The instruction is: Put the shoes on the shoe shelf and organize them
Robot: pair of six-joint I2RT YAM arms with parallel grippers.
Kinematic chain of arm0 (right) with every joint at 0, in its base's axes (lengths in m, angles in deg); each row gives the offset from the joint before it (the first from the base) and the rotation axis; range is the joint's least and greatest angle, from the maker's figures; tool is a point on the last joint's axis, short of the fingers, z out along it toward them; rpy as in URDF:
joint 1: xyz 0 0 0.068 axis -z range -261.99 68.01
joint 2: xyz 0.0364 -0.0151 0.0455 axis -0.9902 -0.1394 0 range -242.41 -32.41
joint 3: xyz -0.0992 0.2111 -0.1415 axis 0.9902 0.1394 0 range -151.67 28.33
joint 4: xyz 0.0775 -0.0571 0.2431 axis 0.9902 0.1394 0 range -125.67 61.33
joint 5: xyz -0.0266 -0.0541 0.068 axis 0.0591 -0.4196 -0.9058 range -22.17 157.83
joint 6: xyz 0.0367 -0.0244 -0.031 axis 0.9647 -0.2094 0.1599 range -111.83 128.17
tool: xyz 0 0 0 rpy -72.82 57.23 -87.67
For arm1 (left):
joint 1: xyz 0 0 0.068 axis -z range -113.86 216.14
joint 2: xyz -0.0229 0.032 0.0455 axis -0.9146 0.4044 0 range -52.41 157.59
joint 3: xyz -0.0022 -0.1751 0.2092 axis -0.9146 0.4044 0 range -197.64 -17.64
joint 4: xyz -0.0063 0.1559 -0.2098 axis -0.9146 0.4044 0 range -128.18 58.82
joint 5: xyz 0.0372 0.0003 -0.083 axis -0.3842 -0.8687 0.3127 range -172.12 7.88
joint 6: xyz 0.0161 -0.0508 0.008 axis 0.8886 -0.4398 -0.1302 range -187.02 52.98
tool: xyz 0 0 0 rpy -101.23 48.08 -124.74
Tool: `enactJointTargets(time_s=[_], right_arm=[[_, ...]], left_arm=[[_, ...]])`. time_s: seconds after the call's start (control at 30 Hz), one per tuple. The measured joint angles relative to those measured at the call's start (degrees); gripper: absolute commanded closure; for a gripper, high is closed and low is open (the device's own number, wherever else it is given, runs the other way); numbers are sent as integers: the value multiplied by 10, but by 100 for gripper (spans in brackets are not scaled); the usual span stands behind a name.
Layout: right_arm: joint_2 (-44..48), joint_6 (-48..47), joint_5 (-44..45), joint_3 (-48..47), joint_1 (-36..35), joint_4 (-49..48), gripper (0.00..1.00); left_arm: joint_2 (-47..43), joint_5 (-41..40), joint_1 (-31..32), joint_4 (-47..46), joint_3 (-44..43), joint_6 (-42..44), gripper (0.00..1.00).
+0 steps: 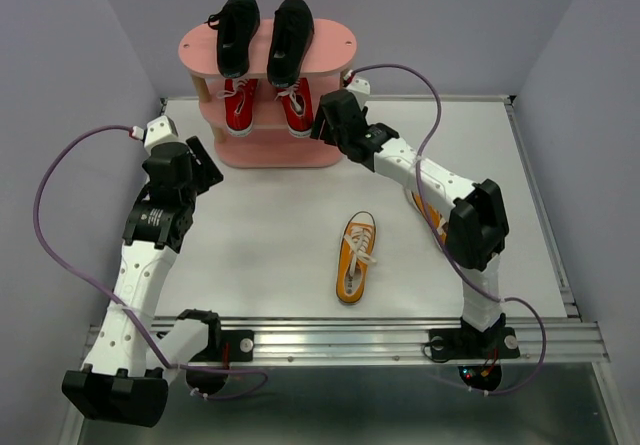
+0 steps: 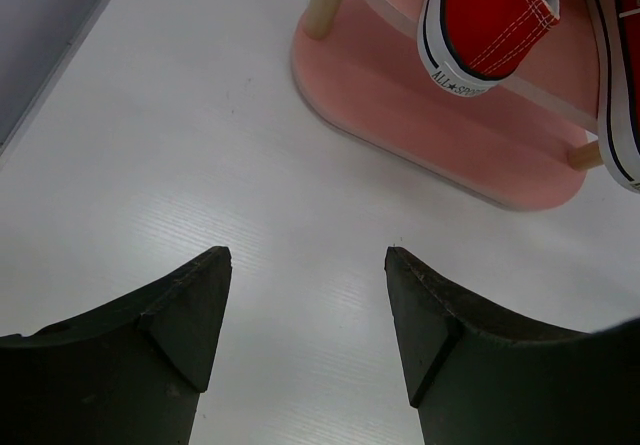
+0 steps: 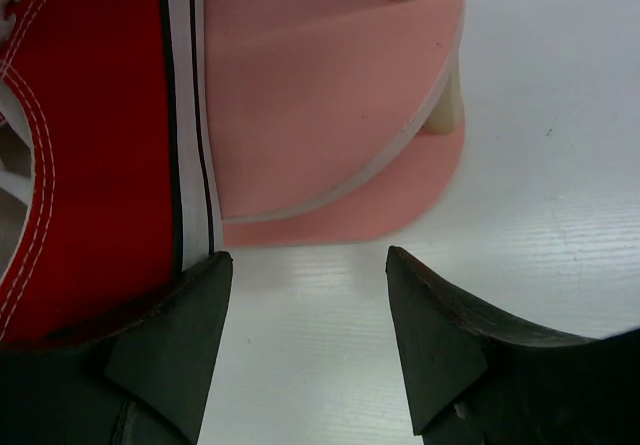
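Four shelved on pink three-tier oval shelf (image 1: 330, 40) at 12 o'clock: black canvas sneakers (image 1: 237, 33) top, red canvas sneakers (image 1: 240, 105) middle. Orange canvas sneaker (image 1: 356, 257) at its 5 o'clock, likely for bottom tier (image 1: 270, 155). Left gripper (image 2: 308, 255), right gripper (image 3: 310, 255): agape, empty.

A white table (image 1: 270, 225) stands between pale lavender walls (image 1: 60, 65), evenly lit.

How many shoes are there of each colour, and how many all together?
Black shoes: 2, on the top board of the shelf
Red shoes: 2, on the middle board
Orange shoes: 2, on the table, one mostly hidden by the right arm
Total: 6
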Motion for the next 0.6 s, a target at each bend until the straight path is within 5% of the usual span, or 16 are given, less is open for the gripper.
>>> enactJointTargets(time_s=[0.6], right_arm=[[-79,-17,-5,-131,7,30,32]], left_arm=[[0,-7,0,3,0,3,26]])
